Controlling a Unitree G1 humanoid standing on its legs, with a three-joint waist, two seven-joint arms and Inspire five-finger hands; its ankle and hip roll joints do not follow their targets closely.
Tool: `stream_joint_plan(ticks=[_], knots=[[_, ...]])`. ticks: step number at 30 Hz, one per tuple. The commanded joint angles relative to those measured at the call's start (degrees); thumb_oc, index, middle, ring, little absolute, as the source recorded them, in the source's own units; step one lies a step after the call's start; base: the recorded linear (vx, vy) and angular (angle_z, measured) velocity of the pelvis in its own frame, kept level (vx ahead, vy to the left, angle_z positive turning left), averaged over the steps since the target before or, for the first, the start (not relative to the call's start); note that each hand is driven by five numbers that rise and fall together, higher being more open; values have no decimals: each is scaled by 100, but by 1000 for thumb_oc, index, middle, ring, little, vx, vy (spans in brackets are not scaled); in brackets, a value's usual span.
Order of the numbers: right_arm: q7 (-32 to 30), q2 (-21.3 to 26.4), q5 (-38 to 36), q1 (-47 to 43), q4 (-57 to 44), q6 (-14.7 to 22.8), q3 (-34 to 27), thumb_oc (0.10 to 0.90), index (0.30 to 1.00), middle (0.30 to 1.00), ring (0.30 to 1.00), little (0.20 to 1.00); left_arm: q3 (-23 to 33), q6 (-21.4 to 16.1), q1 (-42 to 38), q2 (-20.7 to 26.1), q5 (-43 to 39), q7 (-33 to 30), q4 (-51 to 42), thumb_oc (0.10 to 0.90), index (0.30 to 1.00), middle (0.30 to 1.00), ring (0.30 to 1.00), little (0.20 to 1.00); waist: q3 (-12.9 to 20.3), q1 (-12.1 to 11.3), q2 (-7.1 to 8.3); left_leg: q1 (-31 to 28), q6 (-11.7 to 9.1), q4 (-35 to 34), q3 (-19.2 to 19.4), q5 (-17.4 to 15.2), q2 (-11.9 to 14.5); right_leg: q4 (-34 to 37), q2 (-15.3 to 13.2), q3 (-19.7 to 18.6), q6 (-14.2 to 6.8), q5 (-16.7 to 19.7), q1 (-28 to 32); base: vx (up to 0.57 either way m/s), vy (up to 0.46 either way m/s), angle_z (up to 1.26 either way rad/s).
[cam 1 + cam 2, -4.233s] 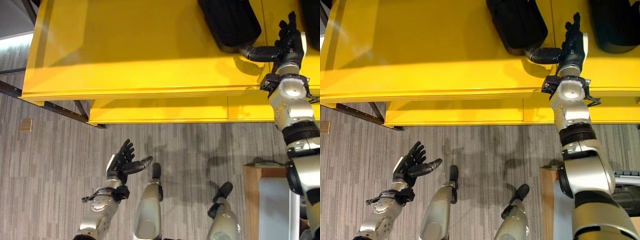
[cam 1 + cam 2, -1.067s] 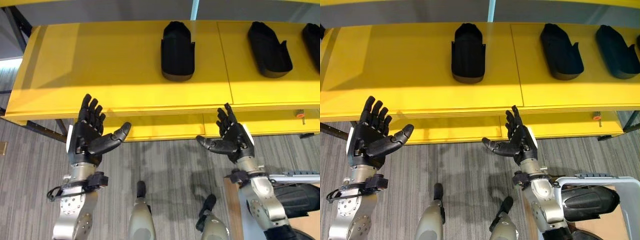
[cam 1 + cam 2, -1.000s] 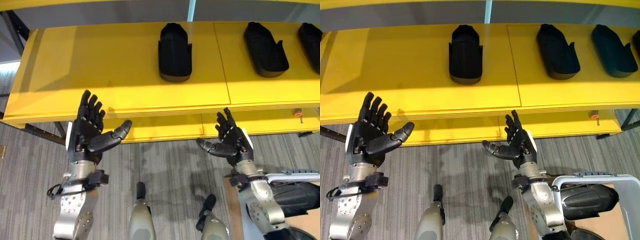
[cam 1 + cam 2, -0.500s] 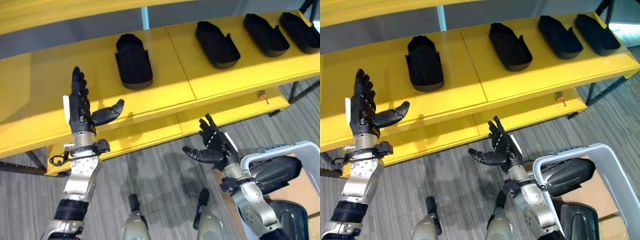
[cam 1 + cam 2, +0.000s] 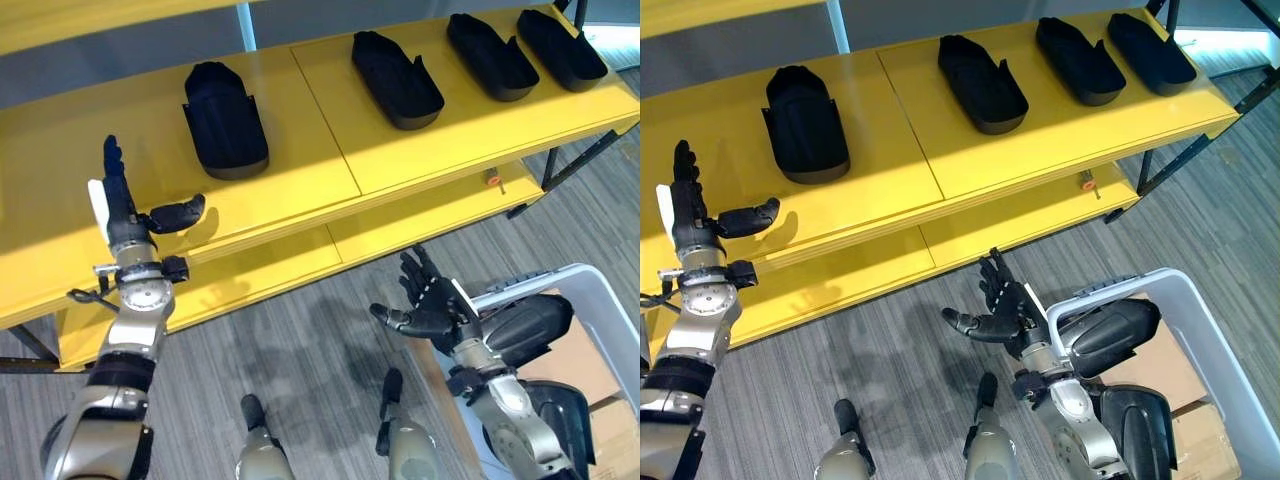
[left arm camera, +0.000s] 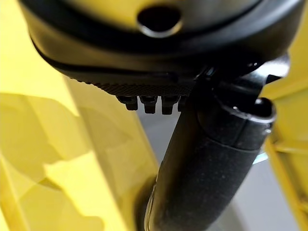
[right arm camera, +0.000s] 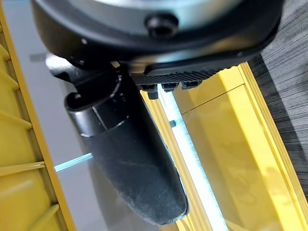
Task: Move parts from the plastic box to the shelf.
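Observation:
Several black moulded parts lie in a row on the top board of the yellow shelf [image 5: 310, 150]; the nearest to my left is one part [image 5: 225, 120], with another [image 5: 397, 80] beside it. My left hand [image 5: 118, 208] is raised over the shelf's top board, open and empty. Lower down my right hand [image 5: 432, 306] hovers over the floor, open and empty, just left of the white plastic box [image 5: 1180, 290]. Two black parts [image 5: 1110, 335] [image 5: 1140, 425] lie in that box.
A lower yellow board [image 5: 420, 215] runs under the top one, with a small orange item [image 5: 491, 179] on it. Brown cardboard [image 5: 590, 372] shows at the plastic box. Grey striped carpet [image 5: 300, 340] covers the floor between shelf and box.
The whole picture has swung, bringing more of the plastic box and the shelf's right end into view. Both hands stay open and empty; the left now shows smaller and further left.

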State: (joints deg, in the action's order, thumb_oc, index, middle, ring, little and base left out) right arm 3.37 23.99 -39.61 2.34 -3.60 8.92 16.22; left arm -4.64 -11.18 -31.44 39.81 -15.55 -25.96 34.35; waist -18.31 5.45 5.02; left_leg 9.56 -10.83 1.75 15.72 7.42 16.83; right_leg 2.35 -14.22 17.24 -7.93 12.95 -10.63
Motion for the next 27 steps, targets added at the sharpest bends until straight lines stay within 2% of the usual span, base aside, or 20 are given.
stream_joint_plan(ticks=[1, 4, 10, 16, 27], knots=[[179, 141, -264, -302, -724, 745, -128, 900, 1000, 1000, 1000, 1000, -255, -407, -1380, 692, -195, -89, 641, 900, 1000, 1000, 1000, 1000, 33, 21, 148, 85, 17, 331, -185, 19, 141, -597, -545, 43, -532, -397, 235, 0, 0, 0], [211, 151, -316, -258, -754, 779, -100, 900, 1000, 1000, 1000, 1000, -536, -355, -1771, 732, -188, -19, 988, 900, 1000, 1000, 1000, 1000, -7, 61, 196, 148, 16, 401, -190, -2, 148, -581, -531, 14, -538, -365, 200, 0, 0, 0], [192, 172, -330, -174, -817, 816, -98, 900, 1000, 1000, 1000, 1000, -732, -324, -2169, 564, -442, 88, 1624, 900, 1000, 1000, 1000, 1000, -85, 146, 317, 298, 9, 600, -161, -76, 190, -531, -490, -56, -546, -301, 106, -12, 13, -9], [186, 193, -351, -88, -849, 830, -109, 900, 1000, 1000, 1000, 1000, -762, -305, -2382, 398, -639, 169, 1965, 900, 1000, 1000, 1000, 1000, -118, 231, 448, 434, 5, 753, -137, -131, 225, -493, -457, -129, -550, -233, 10, -2, 2, -1], [193, 243, -375, 20, -869, 854, -113, 900, 1000, 1000, 1000, 1000, -637, -318, -2552, 233, -895, 102, 2274, 900, 1000, 1000, 1000, 1000, -165, 335, 585, 626, -14, 1025, -108, -234, 321, -472, -408, -238, -530, -197, -117, -5, 11, -7]])
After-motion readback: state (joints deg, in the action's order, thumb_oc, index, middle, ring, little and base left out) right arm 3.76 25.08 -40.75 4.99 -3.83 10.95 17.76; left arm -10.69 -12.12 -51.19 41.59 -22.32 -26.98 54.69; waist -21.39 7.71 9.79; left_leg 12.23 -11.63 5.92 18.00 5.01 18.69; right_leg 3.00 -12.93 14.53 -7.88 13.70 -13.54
